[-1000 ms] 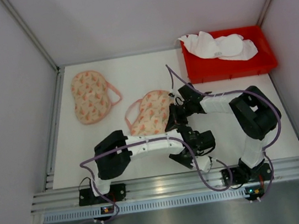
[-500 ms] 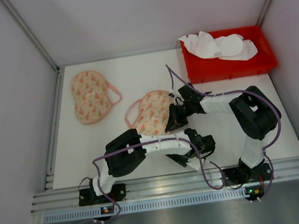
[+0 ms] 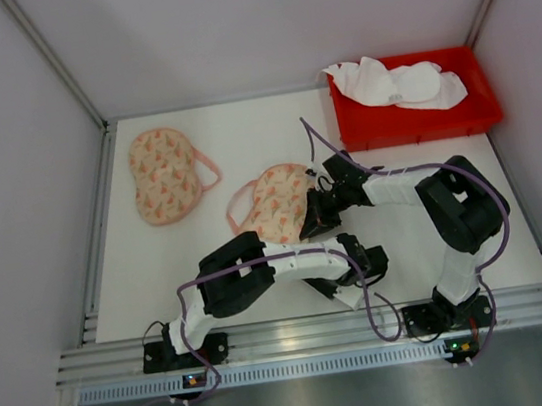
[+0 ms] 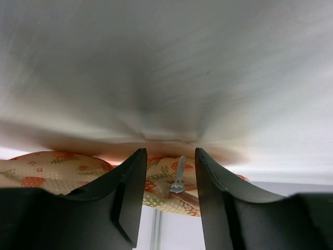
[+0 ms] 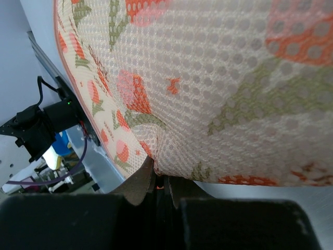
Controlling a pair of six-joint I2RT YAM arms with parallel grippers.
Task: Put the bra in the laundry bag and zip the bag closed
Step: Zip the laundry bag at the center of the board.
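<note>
A peach strawberry-print mesh laundry bag lies mid-table. My right gripper is shut on its near right edge; the right wrist view shows the mesh pinched between the closed fingers. My left gripper is open and low near the table's front, just in front of the bag. In the left wrist view the grey zipper pull and the zip teeth show between its spread fingers, some way beyond the tips. White garments lie in the red bin. I cannot tell whether a bra is inside the bag.
A second strawberry-print bag lies at the back left. The red bin stands at the back right. Grey walls close in the table on three sides, and a metal rail runs along the front edge.
My left arm has folded in, its elbow swinging right, and its gripper has shifted slightly left toward the bag. The right gripper and the bag have stayed put.
</note>
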